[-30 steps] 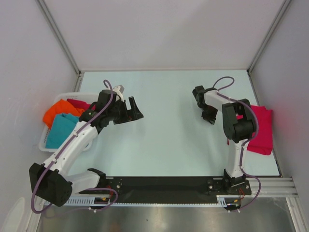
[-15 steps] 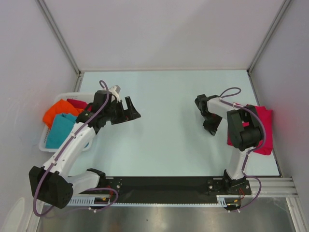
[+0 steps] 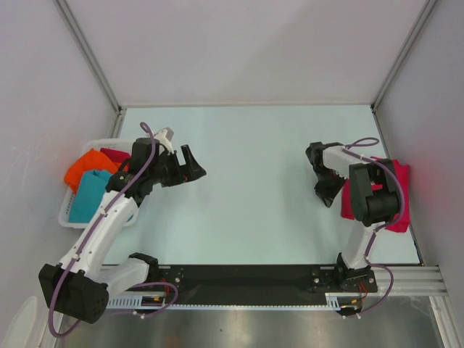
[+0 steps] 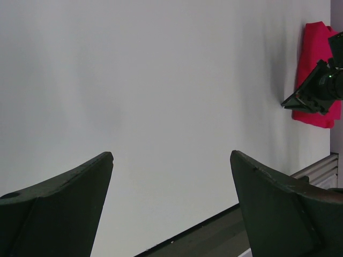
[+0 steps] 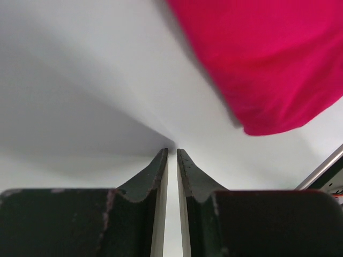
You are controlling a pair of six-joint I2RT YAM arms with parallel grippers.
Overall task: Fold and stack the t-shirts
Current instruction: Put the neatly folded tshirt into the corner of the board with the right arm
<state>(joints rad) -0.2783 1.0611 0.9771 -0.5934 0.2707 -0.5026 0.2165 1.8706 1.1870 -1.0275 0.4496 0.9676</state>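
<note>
A folded crimson t-shirt (image 3: 397,194) lies at the table's right edge, also seen in the left wrist view (image 4: 317,69) and the right wrist view (image 5: 268,59). My right gripper (image 3: 325,194) hovers just left of it; its jaws (image 5: 172,151) are all but together, with a thin slit and nothing between. An orange t-shirt (image 3: 88,165), a teal t-shirt (image 3: 90,194) and another crimson t-shirt (image 3: 116,154) sit bunched in the basket at the left. My left gripper (image 3: 194,164) is wide open (image 4: 171,154) over bare table, right of the basket.
The white slotted basket (image 3: 71,217) stands at the table's left edge. White walls close the table on three sides. A black rail (image 3: 246,279) with both arm bases runs along the near edge.
My right gripper has swung right and nearer, up to the folded crimson t-shirt's left edge. My left gripper has drawn back slightly to the left, still wide open.
</note>
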